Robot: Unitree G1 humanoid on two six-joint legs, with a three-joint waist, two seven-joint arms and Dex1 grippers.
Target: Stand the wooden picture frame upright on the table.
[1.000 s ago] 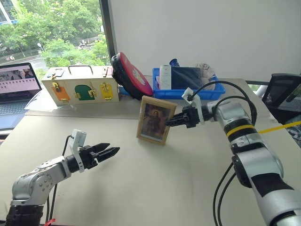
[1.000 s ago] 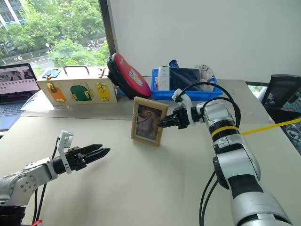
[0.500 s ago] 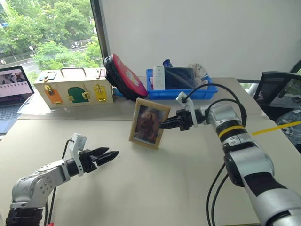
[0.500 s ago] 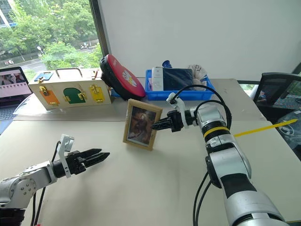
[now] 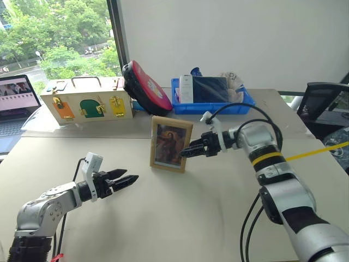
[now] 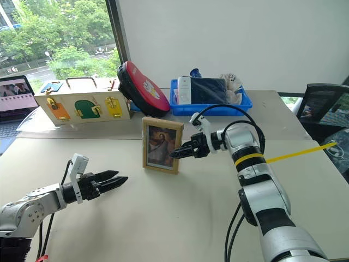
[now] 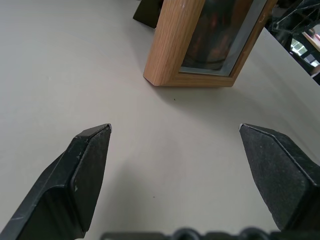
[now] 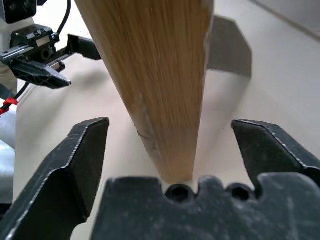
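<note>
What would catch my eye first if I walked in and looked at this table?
Probably the wooden picture frame, standing upright in the middle of the table with its painted figure facing you. The right gripper sits at its edge, fingers open on either side. Behind, by the window, a cream box with coloured latches and a blue bin stand out.

Wooden picture frame (image 5: pixel 170 144) stands upright — portrait forward — mid-table (image 5: pixel 163 218).
</note>
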